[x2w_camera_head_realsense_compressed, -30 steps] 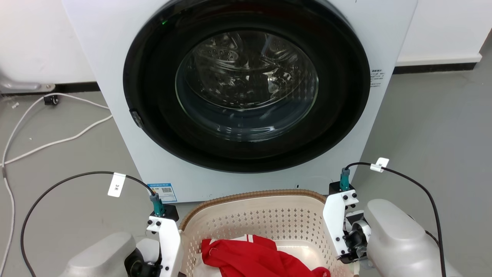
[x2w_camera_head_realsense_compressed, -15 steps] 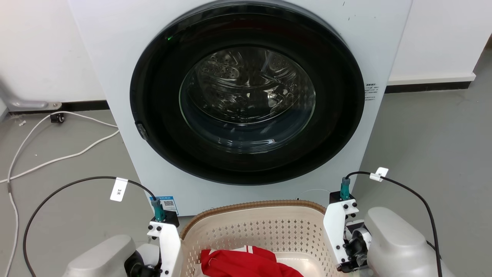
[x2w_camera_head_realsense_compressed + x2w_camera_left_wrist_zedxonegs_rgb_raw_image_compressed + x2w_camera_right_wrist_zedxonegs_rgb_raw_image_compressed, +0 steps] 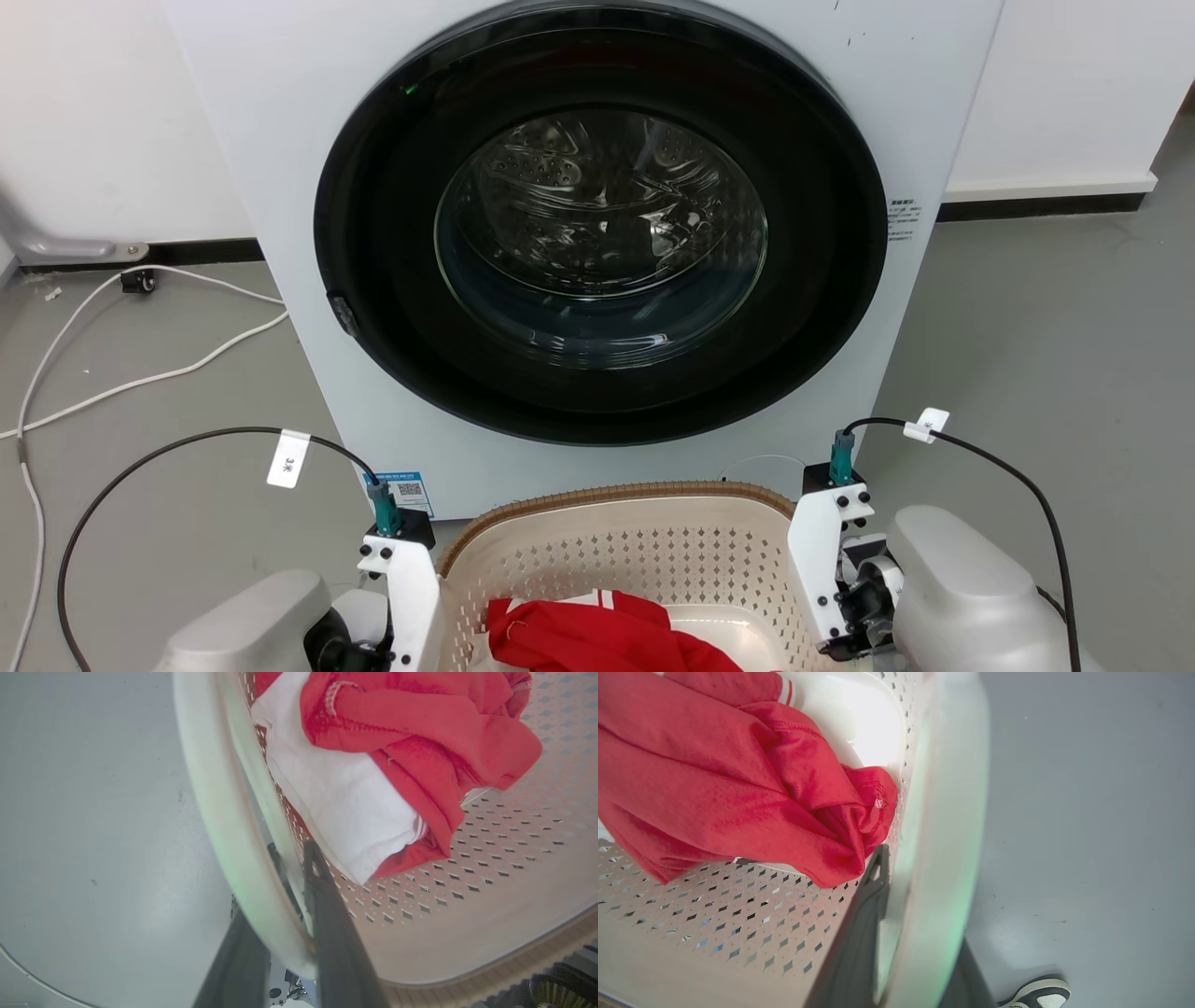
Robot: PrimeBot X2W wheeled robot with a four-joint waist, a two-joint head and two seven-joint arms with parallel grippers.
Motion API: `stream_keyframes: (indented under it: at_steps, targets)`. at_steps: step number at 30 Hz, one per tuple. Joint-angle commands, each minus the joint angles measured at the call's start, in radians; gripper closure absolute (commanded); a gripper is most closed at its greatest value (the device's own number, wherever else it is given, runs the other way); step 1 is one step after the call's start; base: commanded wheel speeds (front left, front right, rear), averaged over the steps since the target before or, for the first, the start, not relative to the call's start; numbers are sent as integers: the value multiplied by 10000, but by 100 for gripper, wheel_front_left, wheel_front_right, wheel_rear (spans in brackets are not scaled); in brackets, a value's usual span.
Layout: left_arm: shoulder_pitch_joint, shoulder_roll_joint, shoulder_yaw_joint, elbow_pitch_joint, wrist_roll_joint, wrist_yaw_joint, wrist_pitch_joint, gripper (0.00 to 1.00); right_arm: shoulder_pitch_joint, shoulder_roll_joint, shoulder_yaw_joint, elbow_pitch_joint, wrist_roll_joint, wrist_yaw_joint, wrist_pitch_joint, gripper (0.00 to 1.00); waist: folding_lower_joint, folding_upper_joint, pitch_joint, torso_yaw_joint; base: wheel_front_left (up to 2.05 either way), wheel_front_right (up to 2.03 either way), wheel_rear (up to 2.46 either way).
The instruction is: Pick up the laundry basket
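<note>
The laundry basket (image 3: pixel 616 493), cream with perforated walls and a brown woven rim, sits at the bottom of the head view between my two wrists. It holds a red garment (image 3: pixel 588 635) and a white one (image 3: pixel 345 802). In the left wrist view my left gripper (image 3: pixel 293 858) is shut on the basket's white side handle (image 3: pixel 219 812), one finger (image 3: pixel 327 914) inside the wall and one outside. In the right wrist view my right gripper (image 3: pixel 915 891) is shut on the opposite handle (image 3: pixel 943 835) the same way, with the inner finger (image 3: pixel 864 924) beside the red garment (image 3: pixel 714 779).
A white front-loading washer (image 3: pixel 597 233) with its round dark door closed stands directly behind the basket. White cables (image 3: pixel 140 373) lie on the grey floor at the left. A person's shoe (image 3: pixel 1038 994) shows on the floor by my right gripper.
Since one second ago the whole head picture has shifted down, so the camera moved. The basket and both wrists keep their places relative to each other. Little differs from half a second ago.
</note>
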Motion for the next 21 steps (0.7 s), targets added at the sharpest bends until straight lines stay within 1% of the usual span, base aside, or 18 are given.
stream_keyframes:
  at_steps: [1,21]
  targets:
    - [-35,225,-75,102,178,-42,7,100,-158,-228,76,44,-9,28,-50,100,0,-1,12,13,0,0,0]
    - [-95,76,-88,325,193,-37,-79,100,-325,-224,357,87,295,29,-112,100,0,-1,-6,20,0,0,0]
